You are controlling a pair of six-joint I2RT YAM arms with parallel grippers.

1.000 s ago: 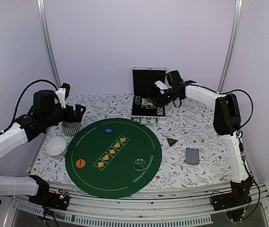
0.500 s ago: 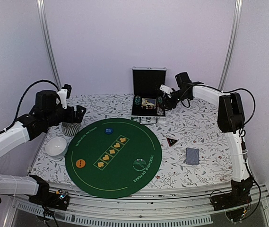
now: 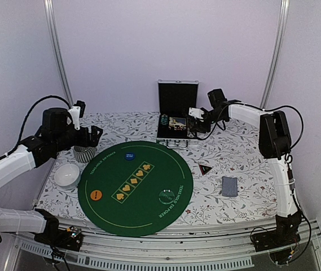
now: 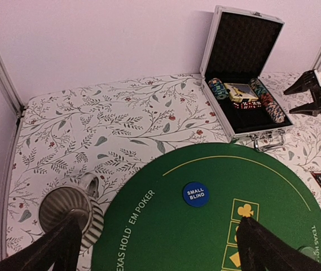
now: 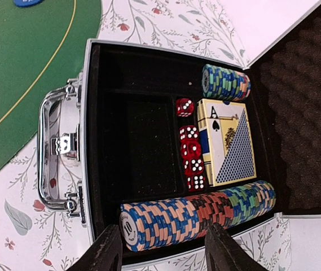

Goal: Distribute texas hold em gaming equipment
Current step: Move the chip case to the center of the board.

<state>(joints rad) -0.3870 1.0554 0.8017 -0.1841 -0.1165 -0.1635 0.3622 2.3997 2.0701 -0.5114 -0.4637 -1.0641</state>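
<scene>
The open metal case (image 5: 64, 152) holds a long row of multicoloured poker chips (image 5: 199, 214), a short chip stack (image 5: 225, 82), a card box (image 5: 228, 141) and red dice (image 5: 191, 152). My right gripper (image 5: 163, 254) stands open over the case's right side, its fingers either side of the blue-and-orange end of the chip row, holding nothing. On the green mat (image 3: 149, 209) lie a blue disc (image 3: 129, 156), an orange disc (image 3: 96, 195) and a whitish disc (image 3: 166, 196). A dark triangle (image 3: 205, 169) and a grey-blue card deck (image 3: 229, 186) lie right of the mat. My left gripper (image 4: 160, 254) hangs open above the mat's left edge.
A striped cup (image 3: 84, 152) stands under my left gripper's left finger, beside the mat. A white bowl (image 3: 67, 175) sits in front of it. The case's lid (image 3: 177, 99) stands upright at the back. The floral tablecloth (image 3: 233, 149) runs to the walls and side posts.
My right gripper has shifted a little right and lower over the case's right side, and its jaws have narrowed. The left arm has not moved.
</scene>
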